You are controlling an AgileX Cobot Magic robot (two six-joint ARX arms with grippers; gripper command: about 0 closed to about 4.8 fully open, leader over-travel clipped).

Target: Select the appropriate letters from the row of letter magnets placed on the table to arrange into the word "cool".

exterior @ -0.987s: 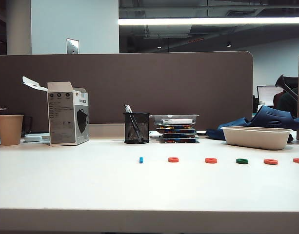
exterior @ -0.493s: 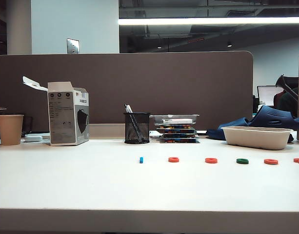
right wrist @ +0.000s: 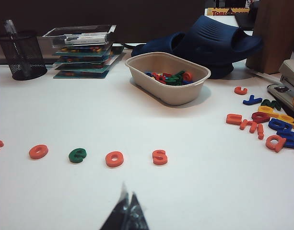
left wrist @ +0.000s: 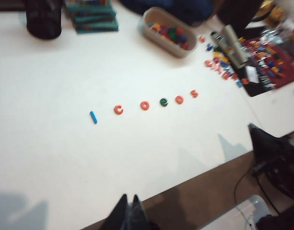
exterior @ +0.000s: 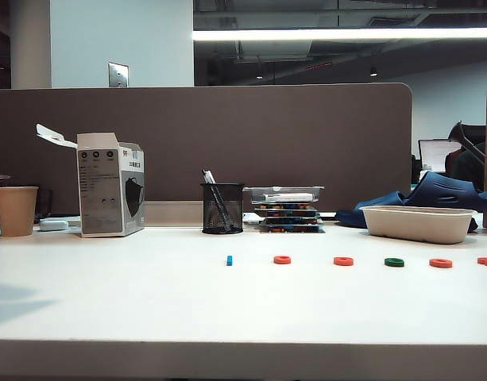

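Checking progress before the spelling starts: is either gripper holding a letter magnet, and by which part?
Nothing is held. The left gripper and right gripper are both shut and empty above the table; the letters lie untouched.

Office: desk partition (exterior: 227, 143), mesh pen holder (exterior: 222, 208), monitor (exterior: 438, 155), ceiling strip light (exterior: 346, 34).

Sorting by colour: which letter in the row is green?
The e, second from the row's right end in the exterior view; every other letter is red-orange except the blue l.

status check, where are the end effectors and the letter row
Left end effector shut, over table's front edge. Right end effector shut, near the s. Letter row untouched: l, c, o, e, o, s. Nothing blocking.
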